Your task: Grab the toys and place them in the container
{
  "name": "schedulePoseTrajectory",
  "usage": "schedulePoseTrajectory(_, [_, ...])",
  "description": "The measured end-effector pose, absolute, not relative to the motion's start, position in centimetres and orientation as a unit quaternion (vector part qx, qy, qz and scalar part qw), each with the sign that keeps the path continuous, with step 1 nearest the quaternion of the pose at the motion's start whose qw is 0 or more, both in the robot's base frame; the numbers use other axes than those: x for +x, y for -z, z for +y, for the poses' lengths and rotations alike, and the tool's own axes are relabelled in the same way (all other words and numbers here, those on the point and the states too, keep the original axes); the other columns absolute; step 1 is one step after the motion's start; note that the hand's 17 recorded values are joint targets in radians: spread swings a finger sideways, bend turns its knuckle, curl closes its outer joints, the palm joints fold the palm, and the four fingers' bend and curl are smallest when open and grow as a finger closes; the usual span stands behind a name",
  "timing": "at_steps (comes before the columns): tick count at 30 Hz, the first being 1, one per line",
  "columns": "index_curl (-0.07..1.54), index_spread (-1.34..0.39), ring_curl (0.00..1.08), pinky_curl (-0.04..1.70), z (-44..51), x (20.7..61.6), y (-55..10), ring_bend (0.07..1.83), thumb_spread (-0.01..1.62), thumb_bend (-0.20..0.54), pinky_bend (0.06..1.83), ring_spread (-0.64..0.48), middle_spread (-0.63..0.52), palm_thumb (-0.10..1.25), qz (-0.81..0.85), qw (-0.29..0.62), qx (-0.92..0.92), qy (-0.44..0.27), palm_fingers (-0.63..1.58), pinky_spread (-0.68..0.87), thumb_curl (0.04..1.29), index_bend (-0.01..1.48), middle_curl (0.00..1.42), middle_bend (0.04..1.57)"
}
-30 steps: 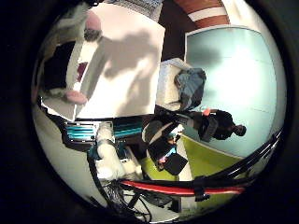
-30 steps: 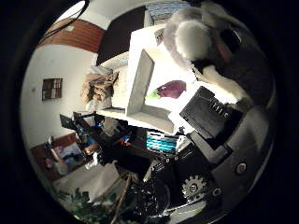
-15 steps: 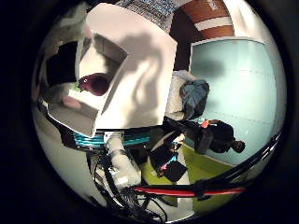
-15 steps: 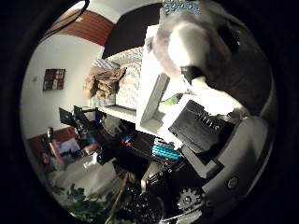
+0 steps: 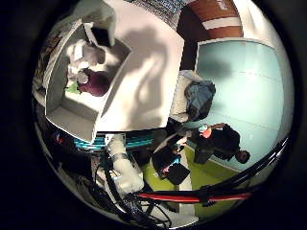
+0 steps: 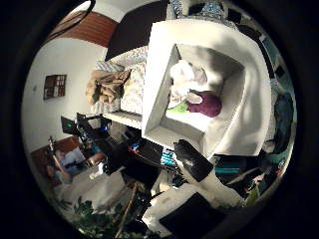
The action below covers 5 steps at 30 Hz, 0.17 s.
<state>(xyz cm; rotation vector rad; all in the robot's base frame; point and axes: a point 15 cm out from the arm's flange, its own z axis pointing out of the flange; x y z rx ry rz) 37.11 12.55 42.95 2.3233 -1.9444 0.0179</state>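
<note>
— Where are the toys right now?

— Both are in the bin [image 6: 158, 94], which I see from above through the palm cameras. The white plush [image 6: 185, 79] lies against one inner wall, and the purple toy [image 6: 208, 103] sits just beside it, touching it, with its green leaf [image 6: 178, 107] pointing sideways. The bin is white, with tall walls, and it rests on the white table [image 5: 148, 81].

— And the hand?

— I only get a piece of the hand [image 6: 199, 167] in the thumb-side view: one of the fingers [image 6: 192, 158], black at the tip and white further back, reaches out toward the bin's near wall. It looks fairly straight and has nothing in it. The toys are well apart from it, down inside the bin, past that near wall. So I'd call the fingers loose and empty, not clamped on anything.

— Anything between the fingers and the bin?

— No, just the bin's rim close beyond the fingertip. In the little-finger view the bin sits at one end of the table, and the plush and the purple toy are bunched in the same corner.

— Is either toy hanging over the rim?

— Neither. Both sit on the bin's floor, below the wall tops.
</note>
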Motion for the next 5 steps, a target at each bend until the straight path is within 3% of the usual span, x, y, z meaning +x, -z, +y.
schedulePoseTrajectory(5, [0.34,-0.43,0.3,0.61,10.3,35.7,-45.6,0.64,1.17,-0.017,0.77,0.14,0.0,0.64,-0.651,0.034,0.758,-0.01,0.13,0.48,0.4,0.18,0.38,0.27])
